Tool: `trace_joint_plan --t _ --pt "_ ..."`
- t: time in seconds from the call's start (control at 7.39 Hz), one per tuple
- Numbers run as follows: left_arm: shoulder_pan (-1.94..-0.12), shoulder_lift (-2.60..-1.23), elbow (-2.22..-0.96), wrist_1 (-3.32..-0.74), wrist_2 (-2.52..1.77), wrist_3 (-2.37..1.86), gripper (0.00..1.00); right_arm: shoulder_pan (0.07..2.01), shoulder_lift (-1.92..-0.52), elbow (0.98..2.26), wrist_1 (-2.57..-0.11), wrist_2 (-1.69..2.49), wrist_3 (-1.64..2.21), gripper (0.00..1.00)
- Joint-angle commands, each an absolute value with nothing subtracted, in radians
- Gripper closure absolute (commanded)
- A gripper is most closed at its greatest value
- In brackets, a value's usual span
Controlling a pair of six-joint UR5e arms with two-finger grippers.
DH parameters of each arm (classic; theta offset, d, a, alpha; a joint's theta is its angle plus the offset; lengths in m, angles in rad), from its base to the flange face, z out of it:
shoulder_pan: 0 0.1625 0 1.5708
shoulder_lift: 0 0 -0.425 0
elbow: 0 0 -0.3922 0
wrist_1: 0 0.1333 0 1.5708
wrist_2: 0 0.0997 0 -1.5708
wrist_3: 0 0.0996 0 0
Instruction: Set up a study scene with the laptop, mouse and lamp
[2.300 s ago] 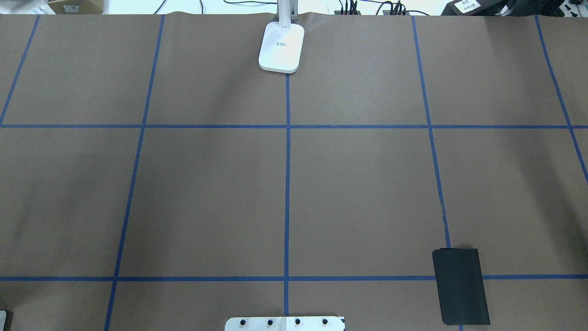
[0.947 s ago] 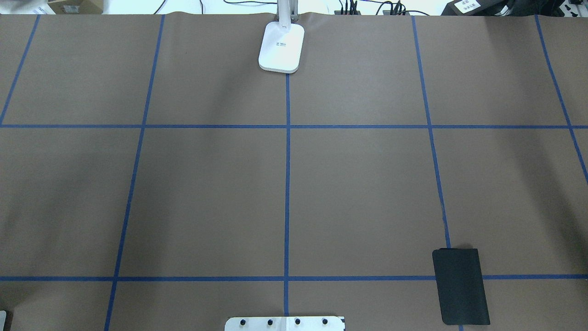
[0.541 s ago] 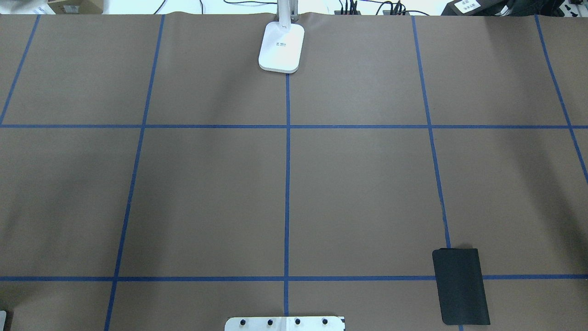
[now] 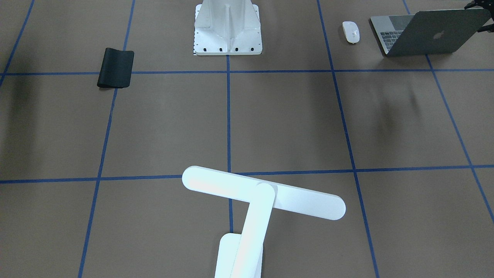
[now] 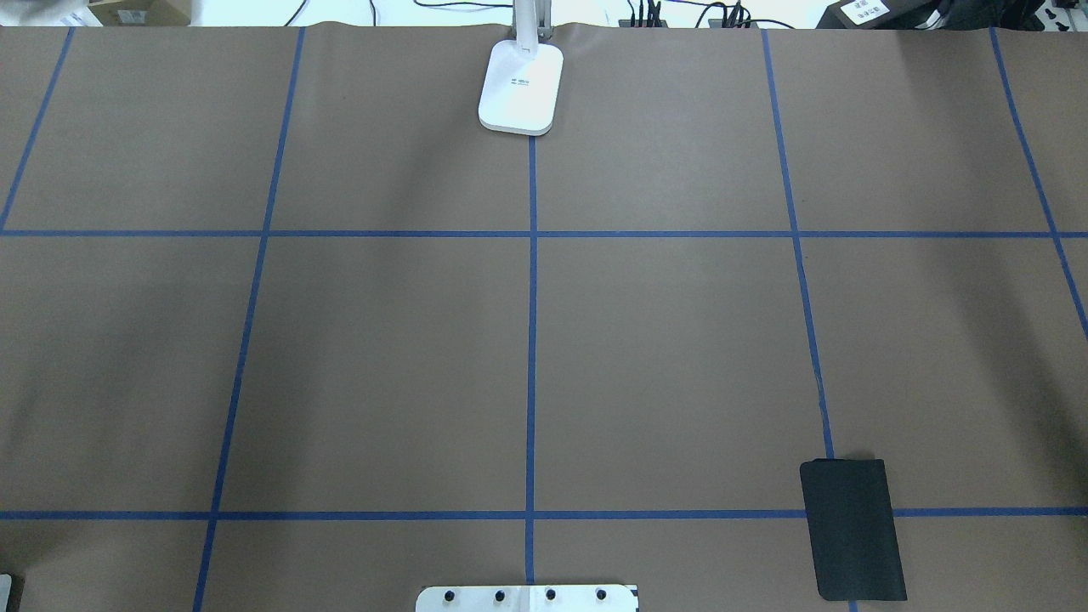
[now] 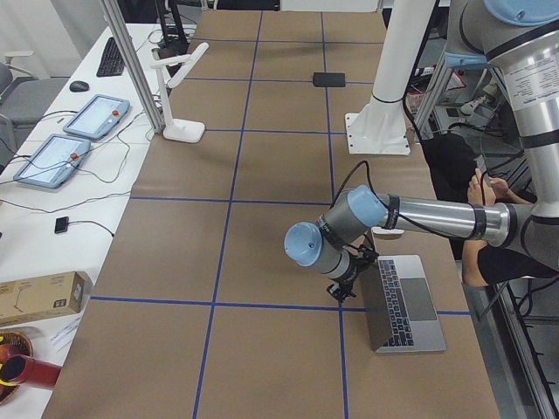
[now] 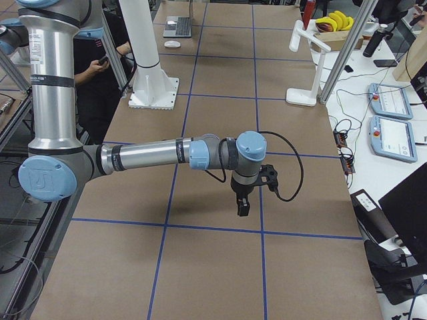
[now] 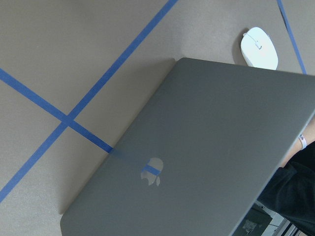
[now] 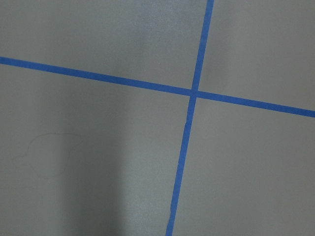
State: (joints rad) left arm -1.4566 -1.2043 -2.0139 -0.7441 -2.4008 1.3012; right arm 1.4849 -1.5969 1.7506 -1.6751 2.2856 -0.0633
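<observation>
Brown counter (image 4: 289, 116) taped in blue squares, white pedestal (image 4: 227, 27) at the robot's edge. The laptop (image 4: 432, 33), lid part-raised, is to the pedestal's left, with the mouse (image 4: 351, 31) between them, just beside the laptop. The lamp (image 4: 262, 197) is straight across from the pedestal at the far edge, and a black mouse pad (image 4: 115, 67) is to the pedestal's right. The left fingers (image 6: 339, 292) are at the laptop's lid and the right fingers (image 7: 242, 208) hang over bare counter well right of the pedestal; both pairs are parted wide.

Matt grey metal laptop (image 8: 206, 147); glossy white plastic mouse (image 8: 259, 47) and lamp (image 4: 301, 200); matt brown paper-covered bench (image 5: 382, 357).
</observation>
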Motion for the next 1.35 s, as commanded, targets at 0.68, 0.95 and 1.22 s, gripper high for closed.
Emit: trace_joint_plan --t 0.68,0.95,1.22 --pt "-1.457 -1.183 -1.970 -0.747 -2.391 1.330 0.01 1.474 -1.589 1.756 -1.675 2.286 -0.063 0.00" --pt "-1.456 -1.181 -1.956 -0.750 -2.390 1.330 0.01 1.470 -1.582 1.758 -1.675 2.286 -0.063 0.00" --pt "-1.456 -1.181 -1.947 -0.761 -2.393 1.328 0.01 1.467 -1.580 1.758 -1.675 2.286 -0.063 0.00"
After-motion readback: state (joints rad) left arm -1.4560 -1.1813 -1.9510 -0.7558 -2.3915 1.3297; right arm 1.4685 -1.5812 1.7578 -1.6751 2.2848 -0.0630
